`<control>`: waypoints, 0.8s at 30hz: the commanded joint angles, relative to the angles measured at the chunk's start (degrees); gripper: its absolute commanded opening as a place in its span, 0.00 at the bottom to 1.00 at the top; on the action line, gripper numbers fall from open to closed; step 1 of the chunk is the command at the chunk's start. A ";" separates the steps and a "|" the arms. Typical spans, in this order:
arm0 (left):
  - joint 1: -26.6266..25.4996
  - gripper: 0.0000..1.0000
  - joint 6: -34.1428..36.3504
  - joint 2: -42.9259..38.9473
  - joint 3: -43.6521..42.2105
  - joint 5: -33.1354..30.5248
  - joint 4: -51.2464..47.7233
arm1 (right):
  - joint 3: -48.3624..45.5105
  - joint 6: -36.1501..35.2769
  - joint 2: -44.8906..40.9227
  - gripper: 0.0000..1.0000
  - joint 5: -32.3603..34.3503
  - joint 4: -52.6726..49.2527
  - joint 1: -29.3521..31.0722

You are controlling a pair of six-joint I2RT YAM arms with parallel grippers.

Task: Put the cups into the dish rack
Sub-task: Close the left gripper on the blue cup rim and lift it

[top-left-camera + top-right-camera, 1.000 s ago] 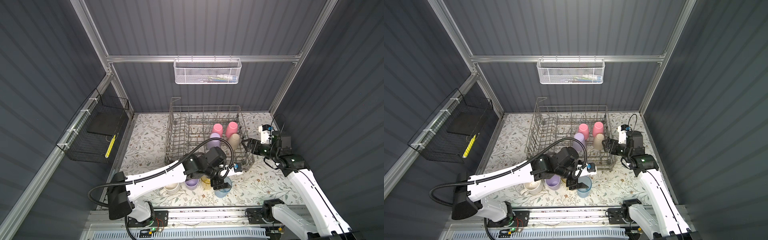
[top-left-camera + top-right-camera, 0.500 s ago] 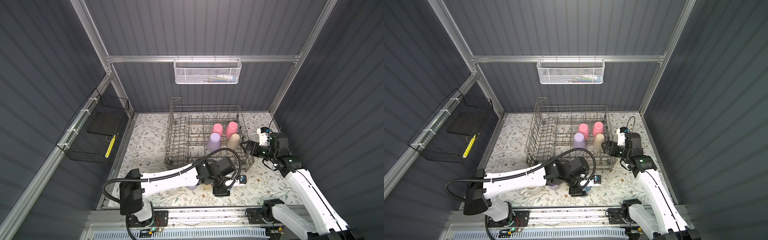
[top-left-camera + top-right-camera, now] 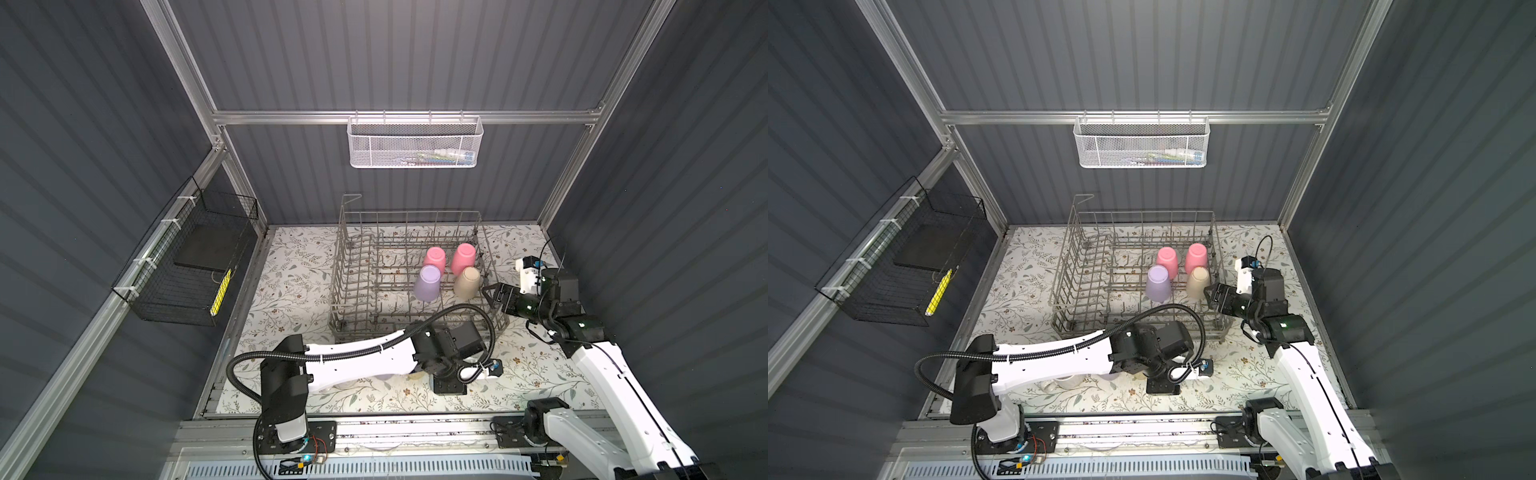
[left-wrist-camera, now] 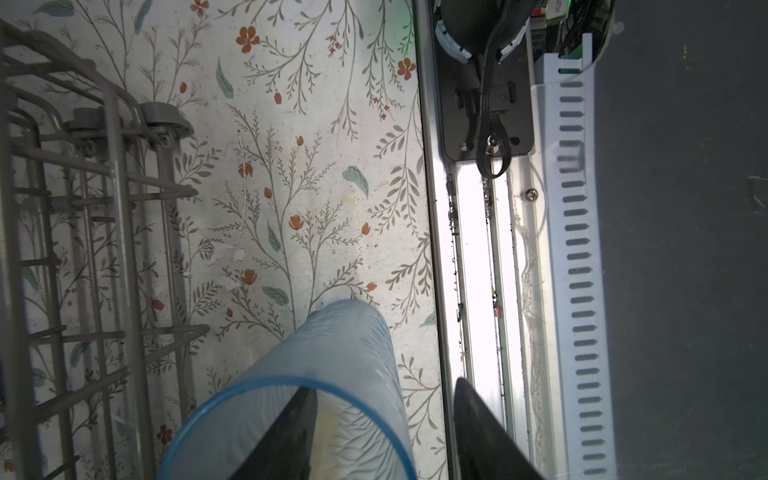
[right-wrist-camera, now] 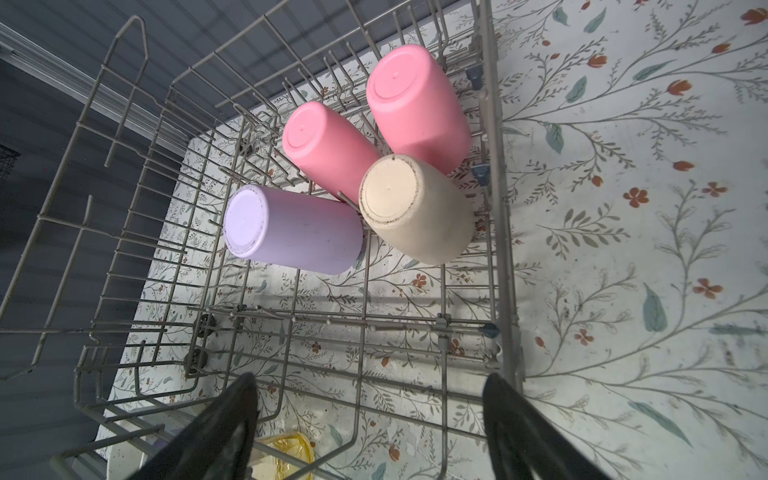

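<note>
The grey wire dish rack holds upside-down cups: two pink, one lilac and one beige. In the left wrist view my left gripper straddles the wall of a clear blue tumbler. One finger is inside its mouth and the other outside, with a gap to the wall. My right gripper hangs open over the rack's front right corner, holding nothing. A clear yellow tumbler shows through the rack. A cream mug peeks from under the left arm.
A white mesh basket hangs on the back wall. A black wire basket is fixed to the left wall. The metal rail runs just beside the blue tumbler. The left arm lies low across the mat in front of the rack.
My left arm has dropped low toward the front, its gripper going down onto the blue tumbler with the jaws narrowing. The right gripper has barely shifted.
</note>
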 commanded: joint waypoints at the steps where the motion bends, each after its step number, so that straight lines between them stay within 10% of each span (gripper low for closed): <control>1: -0.57 0.50 -0.51 0.98 1.82 -0.99 -2.69 | -1.19 0.09 -1.20 0.84 -0.51 0.27 -0.59; 16: -1.36 0.06 -0.52 2.16 2.66 -0.55 -3.52 | -2.24 0.55 -2.37 0.84 -2.83 0.57 -1.67; 24: -1.47 0.00 0.16 1.13 3.83 1.41 -4.32 | -2.07 0.70 -2.77 0.84 -3.12 0.48 -1.93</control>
